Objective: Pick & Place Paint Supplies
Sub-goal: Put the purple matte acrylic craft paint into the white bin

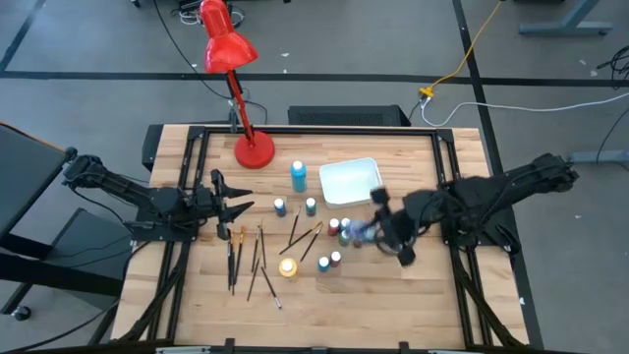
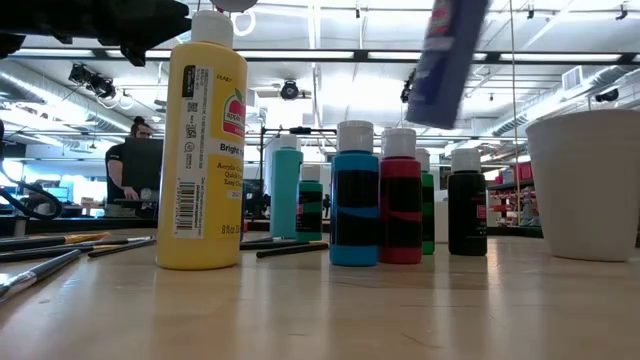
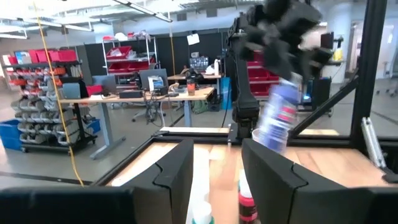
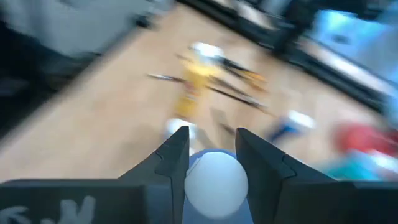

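Note:
Paint bottles stand on their bases mid-table: a tall blue one (image 1: 298,177), a yellow one (image 1: 287,267) and several small ones (image 1: 339,232). Thin brushes (image 1: 257,258) lie flat to their left. My right gripper (image 1: 378,231) is raised over the bottle cluster, shut on a blue bottle with a white cap (image 2: 447,60). At the table's left, my left gripper (image 1: 231,206) hangs open and holds nothing; its fingers (image 3: 174,177) point toward the right arm. My right gripper pinches the blue bottle between its two fingers (image 4: 177,155) at the cap end, with the white cap (image 4: 214,180) showing between them. The fingers slant down from the table's right. The bottle's body (image 3: 278,118) hangs tilted below them, lifted clear of the table.
A white tray (image 1: 349,182) sits at the far middle, just beyond the bottle cluster. A red desk lamp (image 1: 254,149) stands at the far left of the tabletop. Black frame rails (image 1: 187,246) run along the table's sides. Bare wood lies toward the near edge.

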Motion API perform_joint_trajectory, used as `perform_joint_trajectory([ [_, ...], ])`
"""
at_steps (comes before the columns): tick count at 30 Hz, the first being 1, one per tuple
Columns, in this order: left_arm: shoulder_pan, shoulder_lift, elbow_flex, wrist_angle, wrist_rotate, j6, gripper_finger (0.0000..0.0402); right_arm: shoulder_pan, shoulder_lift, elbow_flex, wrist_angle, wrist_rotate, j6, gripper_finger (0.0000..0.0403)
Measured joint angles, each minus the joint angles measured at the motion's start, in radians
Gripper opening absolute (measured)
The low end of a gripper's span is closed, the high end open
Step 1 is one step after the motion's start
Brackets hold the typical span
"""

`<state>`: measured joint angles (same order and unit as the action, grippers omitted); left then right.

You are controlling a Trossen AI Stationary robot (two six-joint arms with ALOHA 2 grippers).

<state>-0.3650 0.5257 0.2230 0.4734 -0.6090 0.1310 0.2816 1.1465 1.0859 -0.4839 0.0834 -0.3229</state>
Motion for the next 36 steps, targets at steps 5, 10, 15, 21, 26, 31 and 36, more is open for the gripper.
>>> perform_joint_trajectory([
  [5, 0.000, 0.000, 0.000, 0.012, 0.000, 0.031, 0.0145, -0.134, -0.013, 0.014, -0.031, 0.090, -0.059, 0.0114],
  [10, 0.000, 0.000, 0.000, 0.012, 0.000, 0.031, 0.0145, -0.305, -0.009, -0.008, -0.050, 0.079, -0.052, 0.0116],
  [15, 0.000, 0.000, 0.000, 0.012, 0.000, 0.031, 0.0145, -0.467, -0.008, -0.074, -0.018, 0.004, -0.051, 0.0116],
  [21, 0.000, 0.000, 0.000, 0.029, 0.000, 0.031, 0.0145, -0.608, -0.005, -0.206, 0.171, -0.123, -0.053, 0.0117],
  [26, 0.000, 0.000, 0.000, 0.043, 0.000, 0.031, 0.0145, -0.686, -0.005, -0.322, 0.290, -0.128, -0.050, 0.0117],
  [31, 0.000, 0.000, 0.000, 0.043, 0.000, 0.044, 0.0145, -0.756, -0.005, -0.398, 0.320, -0.151, 0.009, 0.0118],
  [36, 0.000, 0.000, 0.000, 0.068, 0.000, 0.065, 0.0145, -0.799, -0.007, -0.460, 0.438, -0.167, 0.064, 0.0118],
])
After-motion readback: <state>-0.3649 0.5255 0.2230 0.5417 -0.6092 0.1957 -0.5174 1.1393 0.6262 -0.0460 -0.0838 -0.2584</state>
